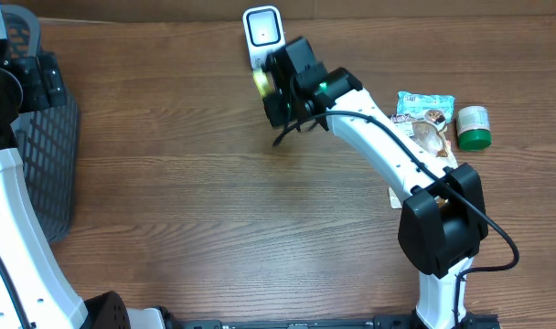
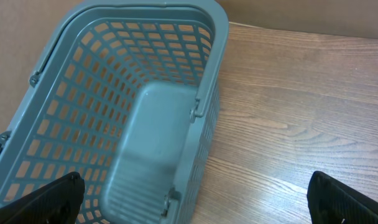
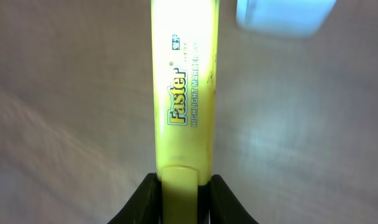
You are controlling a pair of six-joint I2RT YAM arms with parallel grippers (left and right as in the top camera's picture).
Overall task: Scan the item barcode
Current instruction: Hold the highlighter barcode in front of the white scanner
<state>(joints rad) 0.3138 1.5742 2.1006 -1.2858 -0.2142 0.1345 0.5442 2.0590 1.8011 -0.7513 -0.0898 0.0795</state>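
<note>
the right fingers are closed down narrow on the tail end of a yellow highlighter, pinching it from both sides, with most of the barrel sticking out ahead of them. from overhead, that pen sits up at the far middle of the bench, just beside the white scanner and a little nearer than it. the left fingers are spread wide with nothing in them, hanging over the grey basket at the far left.

the grip worries me most. it catches only the last bit of a smooth, round barrel, so i'd guess any quick wrist turn could let the pen swivel or slide out onto the bench. the other trouble is the barcode itself: the side facing the wrist camera shows the brand lettering, and i can't spot a barcode anywhere, so i can't tell whether it faces the scanner's window. if it's round the back or under the fingers, there'll be no read. with the pen's free end so close to the scanner, a push forward could also nudge or tip the scanner.

the snack packet and green-capped tub lie at the right beside that arm's lower links, well away from the pen.
</note>
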